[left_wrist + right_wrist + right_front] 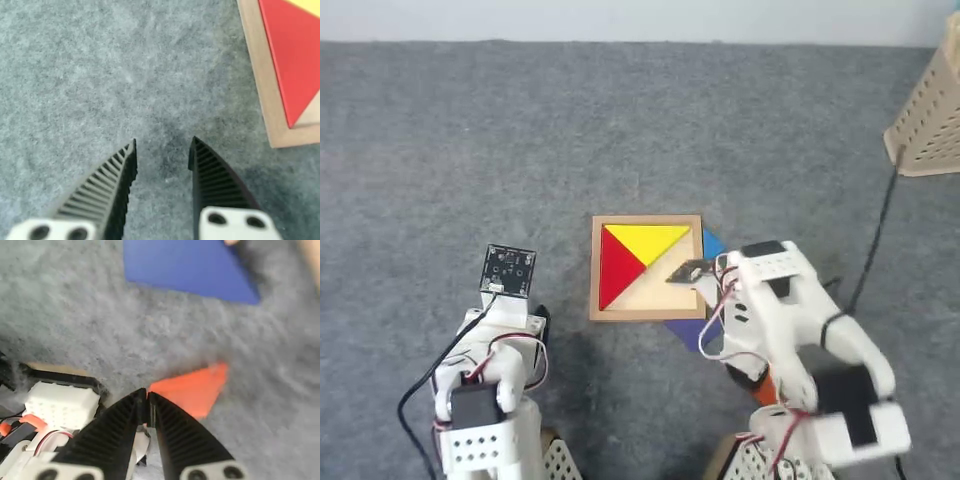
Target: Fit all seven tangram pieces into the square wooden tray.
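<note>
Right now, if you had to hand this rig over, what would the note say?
Left gripper: open, holding nothing, over bare carpet beside the tray.
Right gripper: shut, tips by the orange piece on the carpet near that arm's base; cannot tell if they touch it.
Done: red triangle and yellow triangle lie in the tray.
Left: five of seven still to fit. Light blue piece lies beside the tray's right side, dark blue piece off the corner nearest the right arm, both on the carpet.

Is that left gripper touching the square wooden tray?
Apart. The left wrist view shows grey carpet between the open left gripper and the square wooden tray.
</note>
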Motion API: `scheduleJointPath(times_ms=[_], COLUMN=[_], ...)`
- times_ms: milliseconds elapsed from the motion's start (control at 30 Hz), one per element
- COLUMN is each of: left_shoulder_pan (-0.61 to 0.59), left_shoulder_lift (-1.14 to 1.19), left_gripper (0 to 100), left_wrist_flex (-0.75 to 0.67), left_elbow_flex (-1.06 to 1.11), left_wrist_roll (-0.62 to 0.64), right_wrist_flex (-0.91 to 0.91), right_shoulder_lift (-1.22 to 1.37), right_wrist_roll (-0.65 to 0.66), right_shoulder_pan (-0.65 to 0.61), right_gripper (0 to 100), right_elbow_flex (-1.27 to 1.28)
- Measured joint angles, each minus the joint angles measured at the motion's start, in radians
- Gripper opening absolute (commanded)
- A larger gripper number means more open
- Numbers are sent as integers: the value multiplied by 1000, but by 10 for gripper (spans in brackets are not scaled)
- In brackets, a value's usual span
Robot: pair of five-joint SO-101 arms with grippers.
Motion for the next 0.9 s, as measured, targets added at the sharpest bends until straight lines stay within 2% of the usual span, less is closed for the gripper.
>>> scheduleJointPath(times_ms=[133, 300, 500, 733, 900], left_shoulder_pan=[0, 0, 0, 0, 0], left_shoulder_lift=[0, 0, 0, 0, 0], left_gripper=[168, 168, 168, 168, 168], left_wrist_flex=[0, 0, 0, 0, 0], left_elbow_flex=[0, 0, 0, 0, 0], left_wrist_roll=[0, 0, 0, 0, 0], right_wrist_flex=[-37, -34, -12, 117, 166], right_shoulder_lift=[161, 288, 301, 301, 301], right_wrist_roll=[2, 5, 5, 2, -28], right_shoulder_pan=[26, 141, 242, 269, 295], right_gripper=[6, 6, 6, 6, 6], right_elbow_flex=[-60, -190, -356, -621, -703])
